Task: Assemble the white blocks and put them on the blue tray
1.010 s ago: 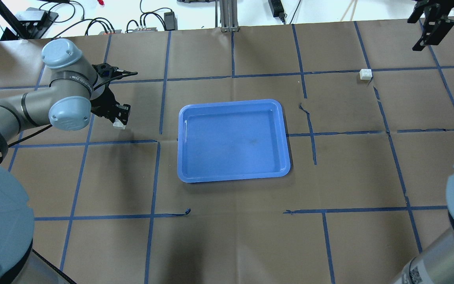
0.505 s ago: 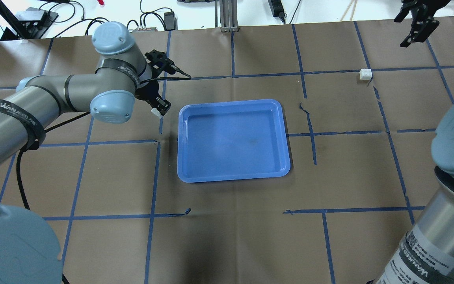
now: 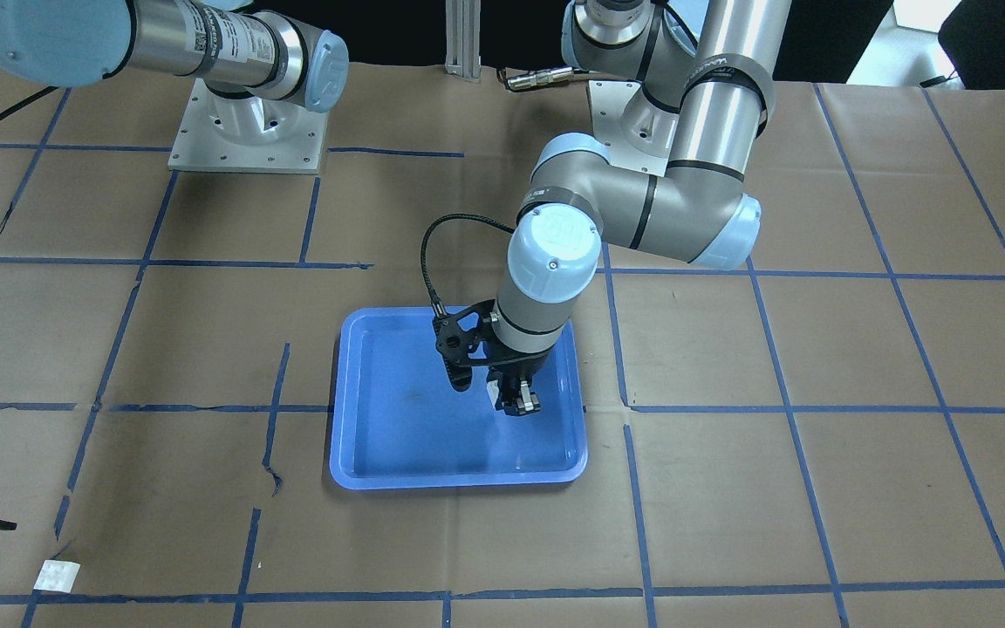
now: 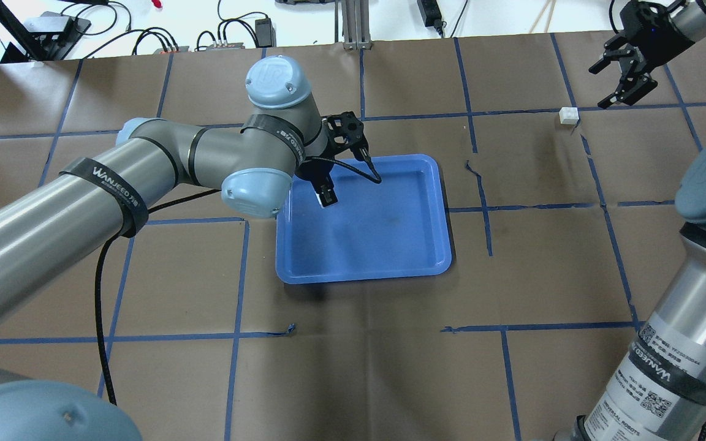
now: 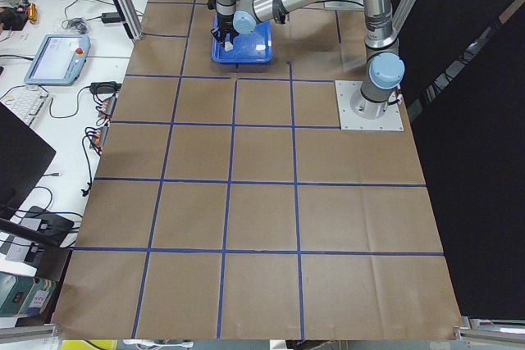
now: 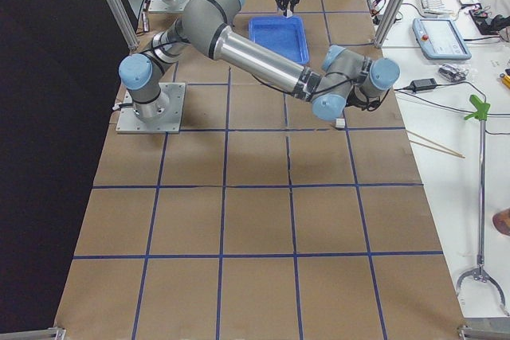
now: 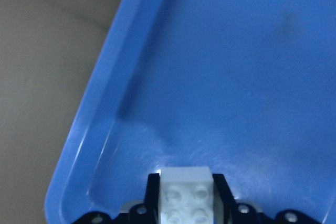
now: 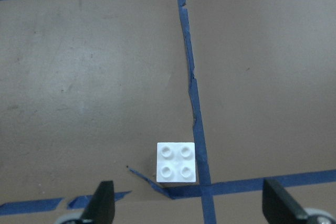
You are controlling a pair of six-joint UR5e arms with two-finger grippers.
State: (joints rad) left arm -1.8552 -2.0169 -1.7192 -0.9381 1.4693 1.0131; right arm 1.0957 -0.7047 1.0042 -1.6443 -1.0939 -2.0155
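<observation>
One white block (image 7: 186, 198) was pinched in the left end effector (image 4: 327, 197) over the blue tray (image 4: 390, 245); the right end effector (image 8: 190, 205) hovered spread near the second block (image 8: 176, 161).

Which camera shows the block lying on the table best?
Right wrist view: the loose block sits close and sharp, all four studs plain. Overhead and front views show it only as a small white speck; side views barely show it.
</observation>
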